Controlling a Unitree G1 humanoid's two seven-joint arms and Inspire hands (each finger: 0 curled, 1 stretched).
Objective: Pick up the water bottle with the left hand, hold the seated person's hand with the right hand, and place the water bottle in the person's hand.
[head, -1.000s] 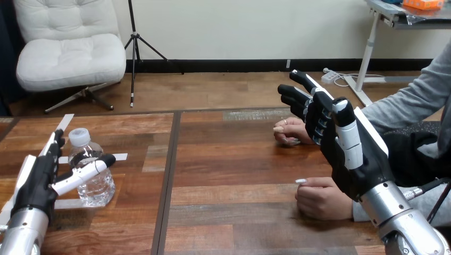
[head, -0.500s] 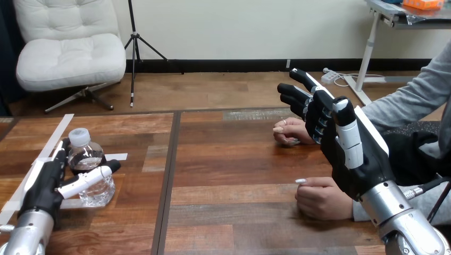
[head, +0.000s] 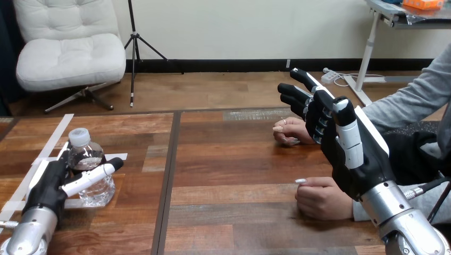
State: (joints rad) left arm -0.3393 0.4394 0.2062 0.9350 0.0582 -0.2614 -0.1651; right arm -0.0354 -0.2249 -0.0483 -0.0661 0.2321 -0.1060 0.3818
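A clear water bottle (head: 84, 155) with a white cap stands upright on the wooden table (head: 228, 170) at the left. My left hand (head: 45, 183) is open around it, with the thumb lying across the bottle's front and the straight fingers against its left side. Over the table's right side my right hand (head: 345, 154) is raised and open, its fingers relaxed and pointing away. The person's far hand (head: 290, 133) rests on the table beyond it. The person's near hand (head: 322, 197) lies loosely curled on the table just left of my right wrist, apart from it.
Strips of white tape (head: 50, 141) run across the table's left part, under and beside the bottle. A dark seam (head: 171, 175) splits the tabletop. The person's grey sleeve (head: 409, 103) comes in from the right edge.
My left hand has come down a little around the bottle, which has stayed in place. My right hand and the person's hands have held still.
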